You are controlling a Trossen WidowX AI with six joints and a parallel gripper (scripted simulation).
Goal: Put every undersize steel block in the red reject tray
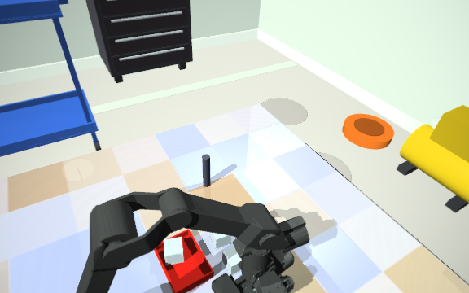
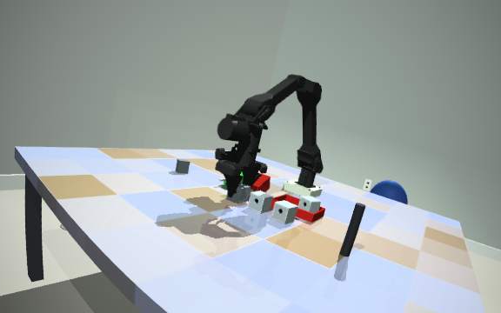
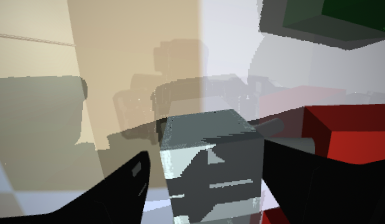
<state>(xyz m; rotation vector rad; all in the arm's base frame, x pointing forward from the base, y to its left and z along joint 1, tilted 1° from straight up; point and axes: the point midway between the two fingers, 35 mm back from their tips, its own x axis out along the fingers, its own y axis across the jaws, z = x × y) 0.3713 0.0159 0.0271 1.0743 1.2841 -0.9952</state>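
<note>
Top view: red reject tray [image 1: 191, 270] [image 2: 317, 215] is my landmark. One steel block [image 1: 173, 250] [image 2: 309, 204] sits in it, toward one end. Two pale blocks show beside it, partly behind the black arm [image 1: 214, 216] [image 2: 309, 117].

Exterior: two bored blocks, the nearer [image 2: 284, 212] and its neighbour [image 2: 261, 202], stand just beside the tray. Further along that row, a shaded block [image 2: 238, 194] [image 3: 213, 130] is down at the gripper [image 1: 255, 281] [image 2: 243, 191] [image 3: 198, 150]. A bit of green behind the fingers is probably the gauge; can't confirm.

Wrist: jaws released, spread either side of the shaded block, gap visible on the left of the picture. Nothing clenched.

Handling guess: steel, so dense, rigid, hard to damage, smooth enough to slip. I'd take it low across two opposite flat faces, centred, bore kept clear, then squeeze firmly.
</note>
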